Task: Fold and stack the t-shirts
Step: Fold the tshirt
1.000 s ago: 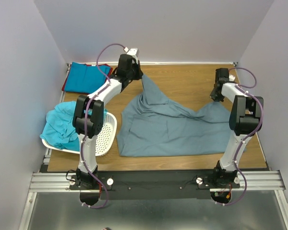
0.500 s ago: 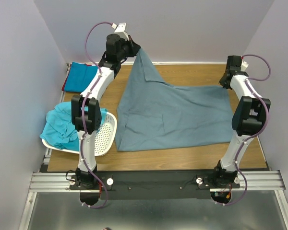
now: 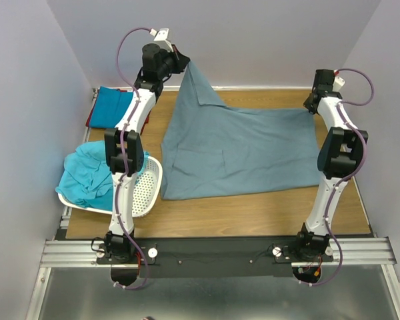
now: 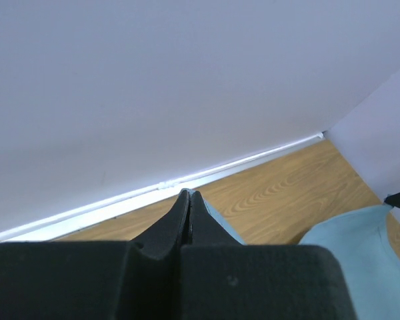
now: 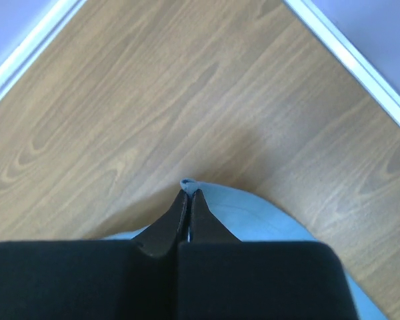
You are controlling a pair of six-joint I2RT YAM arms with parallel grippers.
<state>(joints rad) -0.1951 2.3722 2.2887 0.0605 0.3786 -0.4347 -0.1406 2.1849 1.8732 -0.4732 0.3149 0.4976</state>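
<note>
Along far edge: left claw (image 3: 185, 65), right claw (image 3: 310, 107) pinch grey-blue t-shirt (image 3: 240, 150) corners, left higher.

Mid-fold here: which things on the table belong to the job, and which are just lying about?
Job: grey-blue shirt, pinched by left tool and right tool; turquoise shirt; bright blue shirt; red shirt, only an edge showing beneath it.
Lying about: white basket holding the turquoise shirt.
</note>
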